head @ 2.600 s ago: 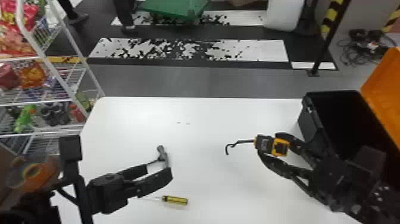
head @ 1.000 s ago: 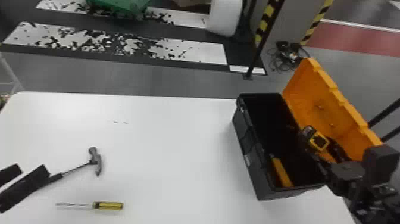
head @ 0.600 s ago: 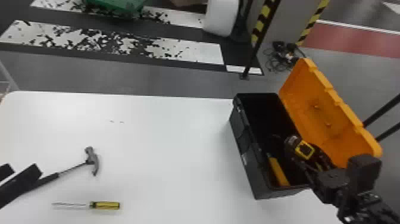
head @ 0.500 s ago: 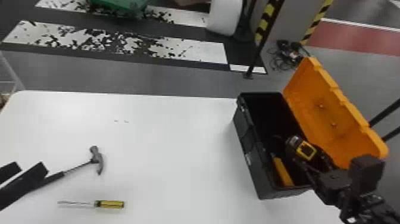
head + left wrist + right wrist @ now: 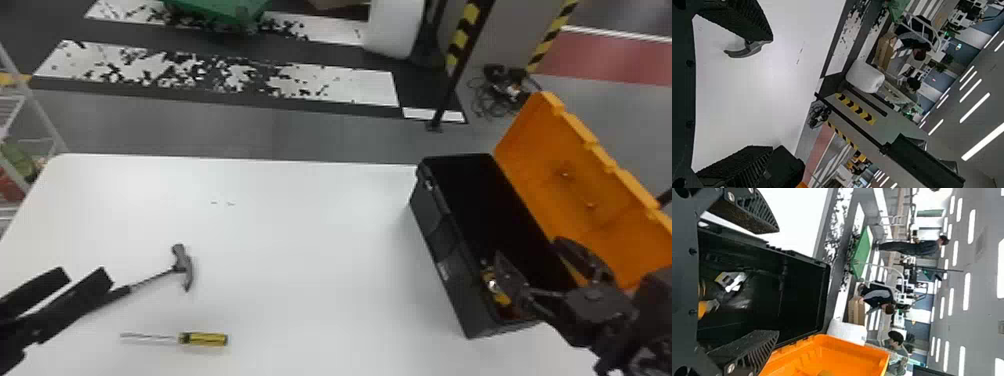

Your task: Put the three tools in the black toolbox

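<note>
Two arms in head view. Left comes in low from the left edge, gripper (image 5: 84, 272) angled forward and inward over the table (image 5: 300, 225). Fingers spread with a gap, nothing gripped. Hammer (image 5: 184, 267) lies on the table, head out past my fingertips, handle running back under the finger nearer the toolbox (image 5: 445, 260). Can't tell if finger and handle touch.

Right arm comes in from the lower right corner, reaching across to the toolbox, gripper (image 5: 529, 247) at its opening, on the side by the lid (image 5: 575, 190). Fingers wide apart, nothing between the pads. Toolbox is open, lid tipped back.

Screwdriver (image 5: 202, 339) flat on the table, yellow handle toward the toolbox, near the hammer.

Hard to read: in head view one right finger partly covers the yellow bits in the box. Right wrist view has a yellow-and-silver piece (image 5: 731, 281) on the box floor and an orange-yellow one (image 5: 705, 307), cut by my gripper's body. Outlines of both unclear. In left wrist view my finger hides the hammer's handle; the head pokes past its tip.
</note>
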You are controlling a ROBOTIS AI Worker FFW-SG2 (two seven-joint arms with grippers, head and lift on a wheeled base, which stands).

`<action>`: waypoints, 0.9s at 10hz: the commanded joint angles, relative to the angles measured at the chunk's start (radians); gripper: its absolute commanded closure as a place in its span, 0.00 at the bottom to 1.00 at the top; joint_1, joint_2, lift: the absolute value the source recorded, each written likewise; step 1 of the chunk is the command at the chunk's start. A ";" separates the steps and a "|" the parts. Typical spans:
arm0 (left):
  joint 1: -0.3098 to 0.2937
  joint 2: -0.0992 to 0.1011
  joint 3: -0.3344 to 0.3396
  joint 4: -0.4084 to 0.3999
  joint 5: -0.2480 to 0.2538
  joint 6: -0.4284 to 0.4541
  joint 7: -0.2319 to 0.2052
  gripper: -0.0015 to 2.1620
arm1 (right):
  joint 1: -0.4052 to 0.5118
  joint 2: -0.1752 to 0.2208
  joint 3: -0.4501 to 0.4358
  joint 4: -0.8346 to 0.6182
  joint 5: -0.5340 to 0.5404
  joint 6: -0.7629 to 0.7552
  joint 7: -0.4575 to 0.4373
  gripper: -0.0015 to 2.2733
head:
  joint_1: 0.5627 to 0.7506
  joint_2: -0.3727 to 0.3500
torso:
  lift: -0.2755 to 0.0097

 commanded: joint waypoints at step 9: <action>-0.006 -0.029 -0.072 0.051 -0.065 -0.005 0.013 0.03 | 0.050 0.160 0.140 -0.045 -0.208 -0.235 0.135 0.02 | 0.70 0.54 | 0.77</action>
